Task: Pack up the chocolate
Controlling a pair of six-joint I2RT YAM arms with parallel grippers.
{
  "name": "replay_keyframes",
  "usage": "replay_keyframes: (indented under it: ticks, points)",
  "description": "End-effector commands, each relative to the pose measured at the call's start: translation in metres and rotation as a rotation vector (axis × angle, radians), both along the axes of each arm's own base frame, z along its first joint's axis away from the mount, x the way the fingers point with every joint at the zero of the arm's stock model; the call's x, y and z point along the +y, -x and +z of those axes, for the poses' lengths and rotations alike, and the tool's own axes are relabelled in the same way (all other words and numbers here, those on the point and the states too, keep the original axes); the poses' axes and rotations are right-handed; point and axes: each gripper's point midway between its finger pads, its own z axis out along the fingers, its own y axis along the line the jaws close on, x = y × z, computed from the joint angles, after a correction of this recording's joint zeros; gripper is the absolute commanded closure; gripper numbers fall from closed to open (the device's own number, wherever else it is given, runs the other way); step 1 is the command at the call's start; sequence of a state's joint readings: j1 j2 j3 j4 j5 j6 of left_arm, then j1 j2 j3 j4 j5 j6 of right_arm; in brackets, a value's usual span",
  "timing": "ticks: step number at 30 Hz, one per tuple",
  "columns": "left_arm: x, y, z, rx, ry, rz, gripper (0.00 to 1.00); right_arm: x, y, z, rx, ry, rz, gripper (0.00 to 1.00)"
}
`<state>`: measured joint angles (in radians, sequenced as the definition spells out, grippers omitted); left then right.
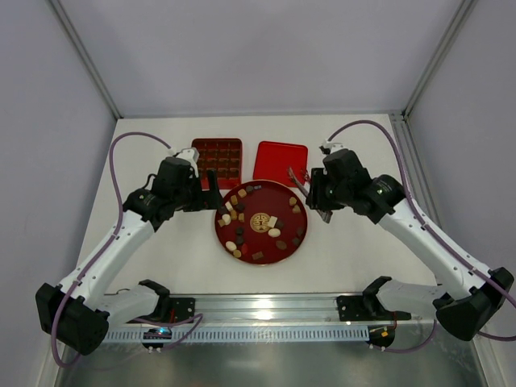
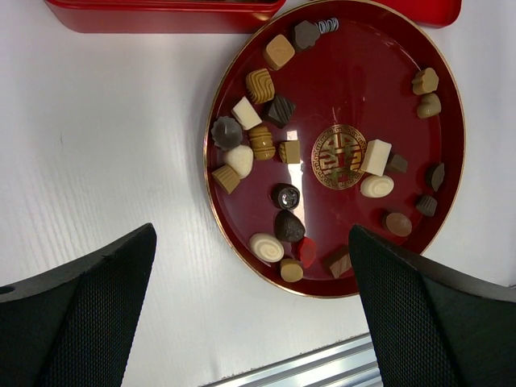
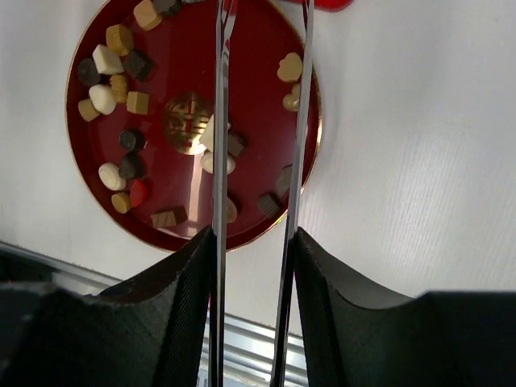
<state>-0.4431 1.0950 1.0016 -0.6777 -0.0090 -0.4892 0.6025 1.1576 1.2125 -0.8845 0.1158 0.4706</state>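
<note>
Working across from the left: the left gripper (image 1: pixel 205 184) is parked wide open with nothing in it, just off the left rim of the round red plate (image 2: pixel 322 89) and right in front of the red box (image 1: pixel 217 140). The box's grid cells look dark from above, but whether they're filled can't really be told. All the loose chocolate (image 2: pixel 260 142) is sat on the plate in the middle of the counter (image 1: pixel 339 258). It's bunched mostly on the left half, with a looser scatter around the gold emblem (image 2: pixel 339 156) and along the right rim. Further right, what looks like the box lid (image 1: pixel 280 161) is lying flat behind the plate. The right gripper (image 3: pixel 252 242) is clenched on a pair of long metal tweezers (image 3: pixel 218 161). The blades are held apart, and no piece is seen between them along the stretch that's visible.

So a pick is probably being lined up. It's best done on a loner first, e.g. the brown block near the front rim, so neighbours aren't knocked. The blades should be dropped low on either side of the piece and squeezed gently, since smooth rounded bits are likely to be squirted out sideways. The box is across the plate from this arm, so the carry should be kept high and the left gripper kept out of the lane.
</note>
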Motion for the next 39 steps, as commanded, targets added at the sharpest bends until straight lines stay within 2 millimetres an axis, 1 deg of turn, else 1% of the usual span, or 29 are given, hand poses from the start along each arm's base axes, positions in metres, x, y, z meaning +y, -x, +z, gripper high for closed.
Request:
replay_keyframes:
  ticks: [1, 3, 4, 8, 14, 18, 25, 30, 39]
  points:
    - [0.001, -0.007, 0.006, -0.043, 0.001, 0.013, 0.0, 0.016, 0.025, -0.001, 0.03, -0.018, 0.054, 0.56]
    - [0.001, -0.008, 0.008, -0.049, 0.0, 0.012, 0.0, 0.022, 0.034, -0.005, 0.046, -0.012, 0.078, 0.56]
    - [0.001, -0.008, 0.007, -0.047, 0.0, 0.015, 0.0, 0.028, 0.042, -0.006, 0.053, -0.009, 0.107, 0.57]
    - [0.001, -0.008, 0.007, -0.048, 0.001, 0.015, 0.0, 0.034, 0.058, -0.018, 0.091, 0.021, 0.148, 0.59]
    - [0.002, -0.007, 0.006, -0.046, -0.003, 0.015, 0.0, 0.036, 0.075, -0.033, 0.127, 0.041, 0.186, 0.59]
    - [0.002, -0.007, 0.006, -0.046, -0.003, 0.015, 0.0, 0.033, 0.087, -0.046, 0.164, 0.071, 0.212, 0.6]
    - [0.002, -0.007, 0.004, -0.041, -0.001, 0.019, 0.0, 0.031, 0.096, -0.055, 0.187, 0.087, 0.246, 0.6]
    - [0.002, -0.007, 0.003, -0.039, -0.004, 0.019, 0.0, 0.032, 0.097, -0.063, 0.202, 0.099, 0.253, 0.6]
    - [0.002, -0.007, 0.001, -0.035, -0.008, 0.018, 0.0, 0.037, 0.096, -0.069, 0.211, 0.103, 0.273, 0.6]
